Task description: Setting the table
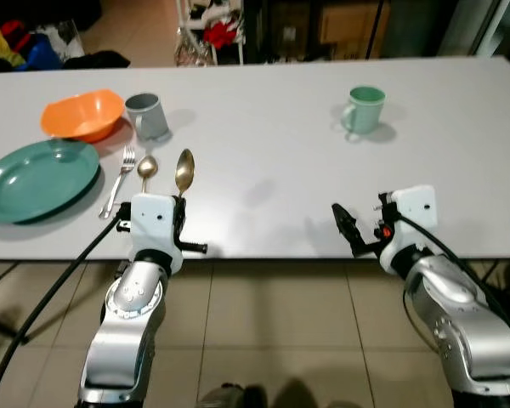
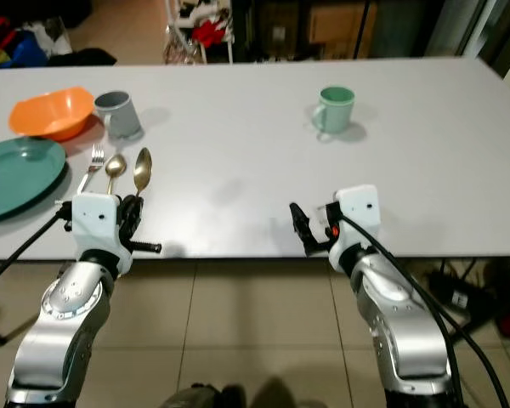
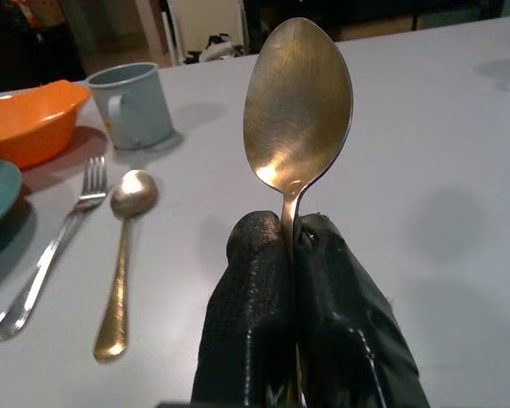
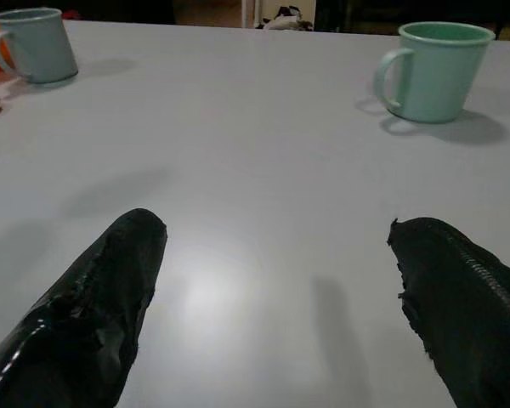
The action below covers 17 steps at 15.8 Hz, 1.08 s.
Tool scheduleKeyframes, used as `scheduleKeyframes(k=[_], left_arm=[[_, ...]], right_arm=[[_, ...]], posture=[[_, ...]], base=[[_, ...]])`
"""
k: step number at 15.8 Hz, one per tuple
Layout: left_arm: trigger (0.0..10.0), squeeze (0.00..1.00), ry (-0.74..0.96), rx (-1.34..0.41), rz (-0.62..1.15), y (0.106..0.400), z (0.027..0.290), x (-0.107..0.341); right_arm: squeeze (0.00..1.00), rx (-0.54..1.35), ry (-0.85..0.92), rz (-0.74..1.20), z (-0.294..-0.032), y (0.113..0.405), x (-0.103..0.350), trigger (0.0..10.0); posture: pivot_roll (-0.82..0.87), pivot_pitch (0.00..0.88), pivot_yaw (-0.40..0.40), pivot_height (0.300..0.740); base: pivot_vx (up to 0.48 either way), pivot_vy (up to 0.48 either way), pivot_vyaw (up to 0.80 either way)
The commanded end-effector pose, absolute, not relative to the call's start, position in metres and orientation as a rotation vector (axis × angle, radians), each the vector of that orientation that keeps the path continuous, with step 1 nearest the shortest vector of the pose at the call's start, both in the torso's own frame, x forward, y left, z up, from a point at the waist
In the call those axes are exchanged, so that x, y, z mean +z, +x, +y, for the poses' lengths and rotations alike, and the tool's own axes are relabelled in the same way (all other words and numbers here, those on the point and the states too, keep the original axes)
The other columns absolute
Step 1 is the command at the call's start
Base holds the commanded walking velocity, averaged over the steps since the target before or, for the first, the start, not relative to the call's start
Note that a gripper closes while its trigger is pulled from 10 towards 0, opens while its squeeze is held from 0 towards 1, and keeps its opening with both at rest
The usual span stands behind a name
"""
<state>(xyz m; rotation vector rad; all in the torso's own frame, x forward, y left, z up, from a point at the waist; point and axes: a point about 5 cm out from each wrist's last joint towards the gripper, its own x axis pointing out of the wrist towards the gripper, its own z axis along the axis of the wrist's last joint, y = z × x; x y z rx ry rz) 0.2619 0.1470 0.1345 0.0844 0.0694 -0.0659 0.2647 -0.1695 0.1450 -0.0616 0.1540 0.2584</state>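
My left gripper (image 3: 287, 236) is shut on the handle of a large golden spoon (image 3: 297, 102), holding it bowl-up well above the table's front edge, right of the other cutlery. A fork (image 1: 119, 180) and a smaller golden spoon (image 1: 146, 170) lie side by side beside a dark green plate (image 1: 38, 178). Behind them stand an orange bowl (image 1: 83, 113) and a grey-blue mug (image 1: 147, 115). A light green mug (image 1: 365, 109) stands at the far right of the table. My right gripper (image 4: 276, 246) is open and holds nothing, low over the front edge, well short of the green mug (image 4: 438, 68).
The pale grey table (image 1: 272, 170) has wide bare room in its middle and right. Tiled floor (image 1: 280, 340) lies below its front edge. Clothes and dark furniture (image 1: 212, 25) stand beyond the far edge.
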Motion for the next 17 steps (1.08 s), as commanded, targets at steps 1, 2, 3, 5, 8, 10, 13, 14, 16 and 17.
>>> scheduleKeyframes(k=[1,2,3,5,8,10,13,14,16,17], left_arm=[[10.0,0.0,0.086,-0.072,0.062,0.262,0.144,0.137],[10.0,0.0,0.083,-0.091,0.049,0.262,0.141,0.138],[10.0,0.0,0.068,-0.105,0.046,0.26,0.136,0.138],[10.0,0.0,0.041,-0.114,0.057,0.257,0.132,0.137],[10.0,0.0,0.031,-0.109,0.064,0.254,0.13,0.135],[10.0,0.0,0.026,-0.091,0.064,0.252,0.131,0.135],[10.0,0.0,0.025,-0.071,0.066,0.251,0.133,0.135],[10.0,0.0,0.025,-0.067,0.066,0.251,0.133,0.135],[10.0,0.0,0.022,-0.059,0.067,0.249,0.134,0.135],[10.0,0.0,0.022,-0.058,0.068,0.249,0.134,0.134]], right_arm=[[0.0,0.249,-0.054,0.163,-0.172,0.263,0.144,10.0],[0.0,0.242,-0.053,0.163,-0.173,0.261,0.143,10.0],[0.0,0.23,-0.046,0.168,-0.174,0.259,0.142,10.0],[0.0,0.213,-0.045,0.184,-0.175,0.256,0.139,10.0],[0.0,0.201,-0.06,0.17,-0.178,0.259,0.141,10.0],[0.0,0.188,-0.11,0.157,-0.18,0.263,0.144,10.0],[0.0,0.193,-0.137,0.157,-0.183,0.266,0.145,10.0],[0.0,0.195,-0.146,0.153,-0.184,0.267,0.146,10.0],[0.0,0.197,-0.151,0.145,-0.186,0.269,0.148,10.0],[0.0,0.196,-0.15,0.143,-0.186,0.269,0.149,10.0]], posture=[[-0.14,0.067,0.1,0.74],[-0.14,0.069,0.103,0.74],[-0.14,0.072,0.105,0.74],[-0.14,0.08,0.105,0.74],[-0.14,0.089,0.1,0.74],[-0.14,0.094,0.092,0.74],[-0.13,0.1,0.081,0.74],[-0.13,0.101,0.076,0.74],[-0.14,0.106,0.072,0.74],[-0.14,0.106,0.072,0.74]], base=[[0.0,0.0,0.0],[0.0,0.0,0.0],[0.0,0.0,0.0],[0.122,0.0,-0.4],[0.276,0.0,-0.44],[0.294,0.0,0.0],[0.292,0.0,0.0],[0.296,0.0,0.0],[0.292,0.0,0.0],[0.292,0.0,0.0]])
